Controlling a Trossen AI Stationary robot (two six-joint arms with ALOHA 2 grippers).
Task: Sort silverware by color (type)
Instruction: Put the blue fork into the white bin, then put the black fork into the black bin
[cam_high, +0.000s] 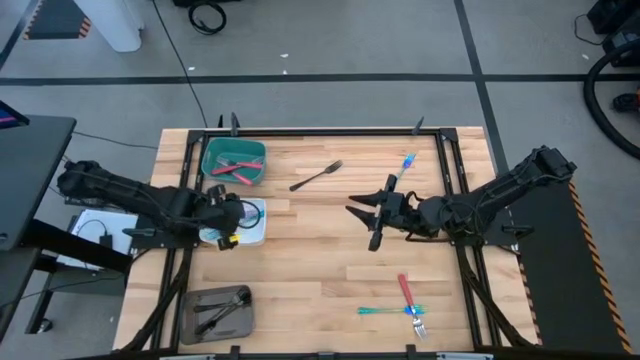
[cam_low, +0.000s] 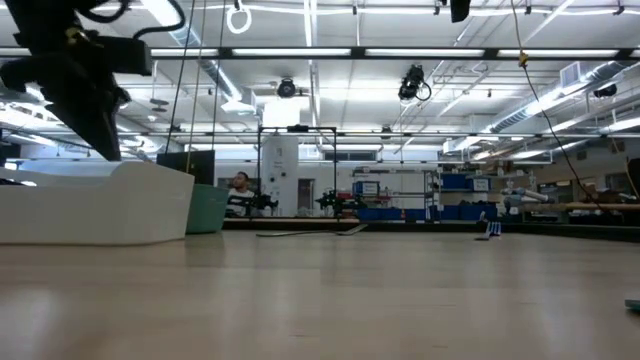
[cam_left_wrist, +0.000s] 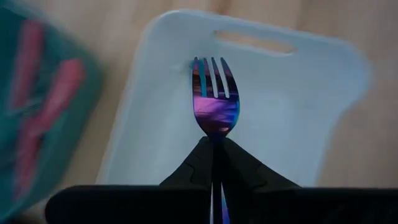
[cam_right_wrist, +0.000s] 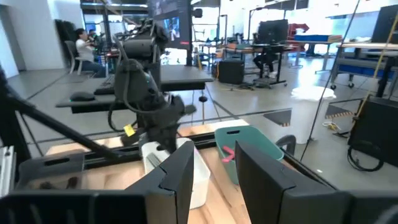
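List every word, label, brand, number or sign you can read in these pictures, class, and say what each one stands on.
None can be read.
Yellow tag on the left arm: too small to read.
Screens and signs in the room behind the table: too blurred to read.
White tray, iridescent fork, teal tray: no lettering shows.

teal tray (cam_high: 212, 158), white tray (cam_high: 256, 232) and grey tray (cam_high: 190, 312) along the table's (cam_high: 300, 270) left side

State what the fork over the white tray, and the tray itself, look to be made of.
Fork: likely metal with an iridescent coating; glossy purple-blue sheen across head and tines. White tray: probably moulded plastic; smooth matte walls, rounded corners, a cut-out handle slot.
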